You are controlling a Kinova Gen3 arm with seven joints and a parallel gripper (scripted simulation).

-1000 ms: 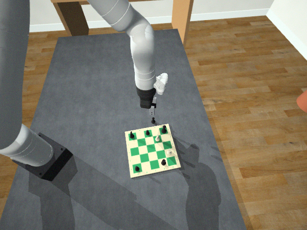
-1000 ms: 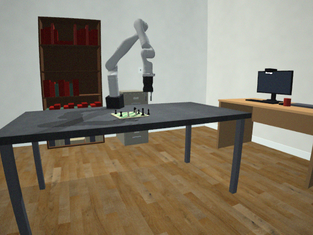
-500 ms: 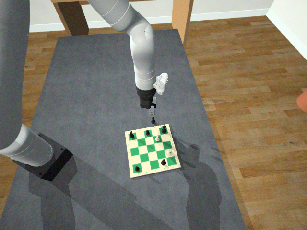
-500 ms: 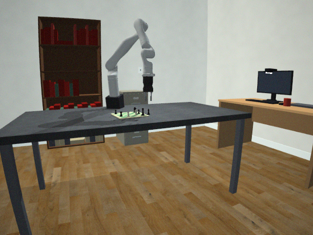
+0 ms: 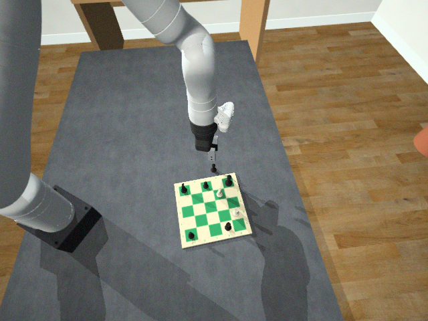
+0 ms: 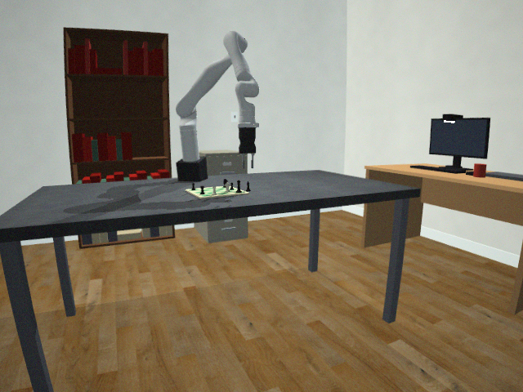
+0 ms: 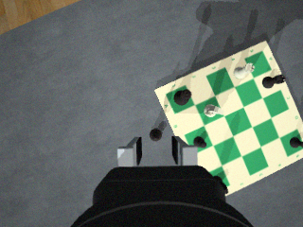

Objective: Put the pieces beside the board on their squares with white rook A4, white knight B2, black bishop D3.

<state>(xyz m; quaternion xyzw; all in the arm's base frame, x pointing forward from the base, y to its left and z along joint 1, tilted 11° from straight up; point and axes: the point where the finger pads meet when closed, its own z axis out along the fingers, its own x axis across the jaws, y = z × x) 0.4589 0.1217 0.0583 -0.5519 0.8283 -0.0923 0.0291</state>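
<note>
Pincer [image 7: 155, 151] apart over the bishop [image 7: 155, 134], holding nothing.

Bishop stands upright on the grey desk [image 5: 114, 124], off the board [image 5: 211, 209] and just beside its far edge, near that edge's right corner, toward the desk's far end. In the wrist view the dark piece shows between the two fingers, well below them and touched by neither; the exterior view has the pincer [image 6: 252, 162] hanging clear above the pieces. The board lies turned a little askew, nearer the desk's right edge than its left. Two white pieces already stand on it: one [image 5: 219, 192] in the second row from the far edge, another [image 5: 236, 212] by the right edge; which is the rook and which the knight I cannot tell. Five black pieces also stand on the board, along its far and near rows.
</note>
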